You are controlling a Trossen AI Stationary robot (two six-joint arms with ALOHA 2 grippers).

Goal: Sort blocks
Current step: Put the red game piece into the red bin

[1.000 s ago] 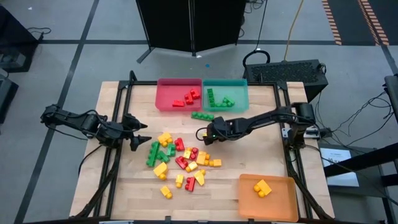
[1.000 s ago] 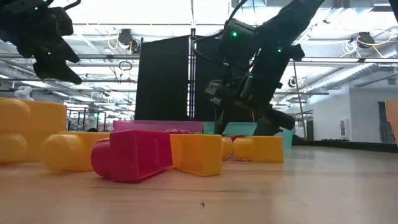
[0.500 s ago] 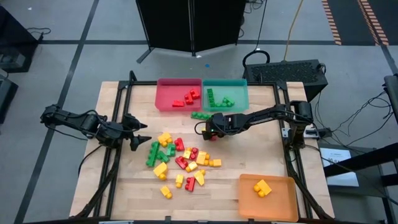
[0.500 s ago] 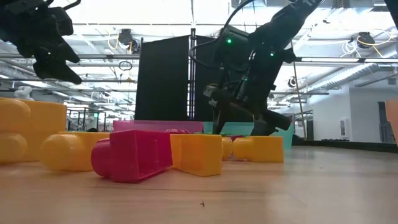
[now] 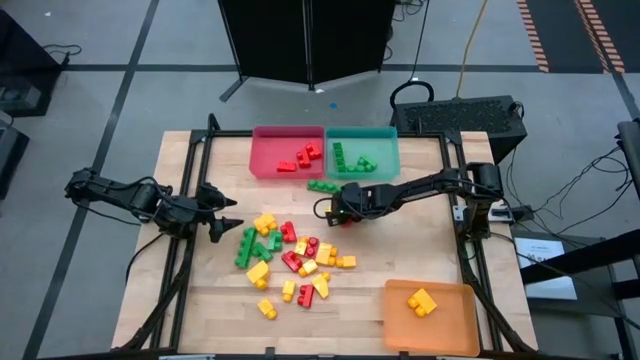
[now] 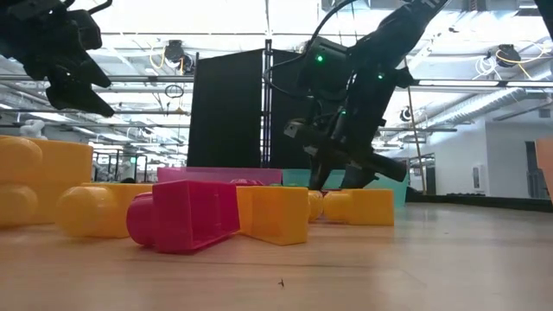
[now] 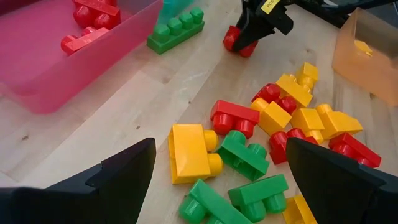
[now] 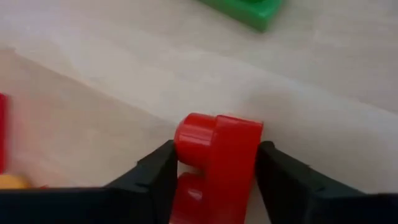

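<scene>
Right gripper (image 5: 328, 211): clamped on a red block (image 8: 214, 163), mid-table, just right of the block pile (image 5: 290, 254).
Left gripper (image 5: 228, 227): fingers spread wide, waiting left of the pile.
Green block (image 5: 325, 186): near the teal tray (image 5: 361, 135).

Red, green and yellow blocks (image 5: 290, 250); pale wooden table (image 5: 420, 250).

Red tray (image 5: 272, 168), teal tray (image 5: 385, 140), orange tray (image 5: 455, 325), wooden table (image 5: 400, 250)
</scene>
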